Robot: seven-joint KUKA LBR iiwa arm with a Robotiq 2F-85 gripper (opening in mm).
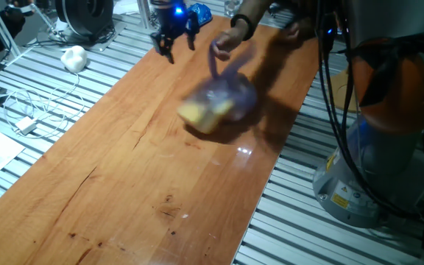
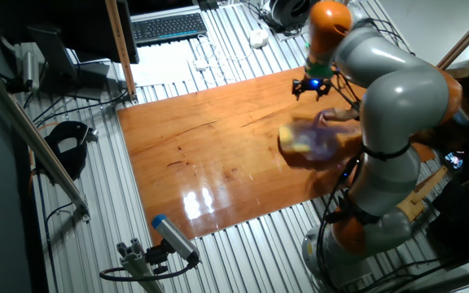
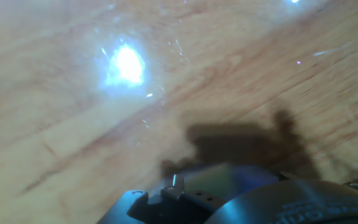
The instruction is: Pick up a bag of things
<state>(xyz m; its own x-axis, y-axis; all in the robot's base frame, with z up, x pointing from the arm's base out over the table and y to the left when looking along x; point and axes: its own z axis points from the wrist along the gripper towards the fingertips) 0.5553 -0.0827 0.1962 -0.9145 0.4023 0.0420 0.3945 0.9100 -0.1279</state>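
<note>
A: On the wooden table (image 1: 124, 184), mid-board, the bag of things (image 1: 219, 103) is a motion-blurred purple lump, and a person's hand (image 1: 230, 38) grips its twisted top.

B: And the claw (image 1: 174, 38)?

A: Fingers spread, holding nothing, hovering well apart near the far edge.

B: Risk?

A: Probably 1: the bag shifts, so the descent could miss or meet that hand.

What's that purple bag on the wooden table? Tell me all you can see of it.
The bag of things is a rounded, see-through purple plastic sack, blurred by motion, with something yellow showing at its lower left. Its twisted top rises to a person's hand, which appears to hold it. It sits around the middle of the table. The gripper is apart from it.
</note>
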